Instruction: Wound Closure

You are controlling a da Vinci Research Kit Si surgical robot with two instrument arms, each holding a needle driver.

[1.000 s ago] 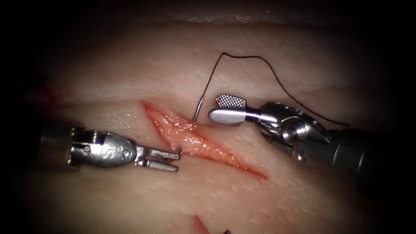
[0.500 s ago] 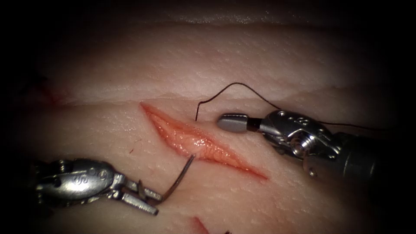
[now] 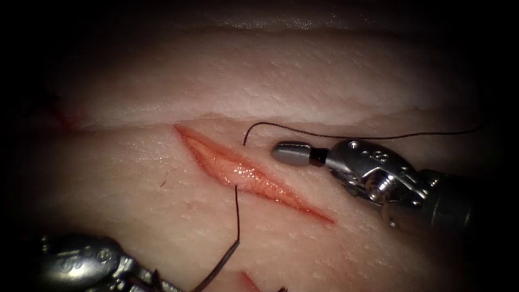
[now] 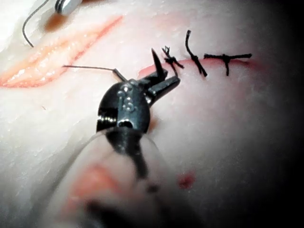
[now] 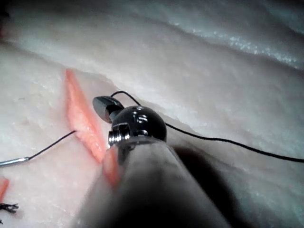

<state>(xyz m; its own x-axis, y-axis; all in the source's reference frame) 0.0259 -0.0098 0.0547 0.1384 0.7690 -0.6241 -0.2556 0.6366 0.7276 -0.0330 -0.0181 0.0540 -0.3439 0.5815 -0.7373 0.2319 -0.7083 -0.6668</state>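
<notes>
Endoscope view: the left gripper (image 3: 162,281) sits low on the left side of the cut (image 3: 248,176), closed on the curved needle (image 3: 219,267) near its tip end. The needle is clear of the tissue (image 3: 324,81), having been drawn out on the left side since a second ago. Thread (image 3: 237,211) runs from its tail into the left lip of the cut, crosses under it and comes out on the right side, trailing off to the right. The right gripper (image 3: 289,153) hovers just right of the cut, jaws together on nothing, near the entry point.

Left wrist view: the left gripper (image 4: 159,80) clamps the needle (image 4: 156,59) beside three finished stitches (image 4: 199,59), the thread (image 4: 90,68) stretching back to the cut (image 4: 57,54).

Right wrist view: the right gripper (image 5: 105,105) lies closed and empty beside the cut (image 5: 83,118), with thread (image 5: 213,139) passing behind it and the needle's tail (image 5: 12,162) off to the far side.
</notes>
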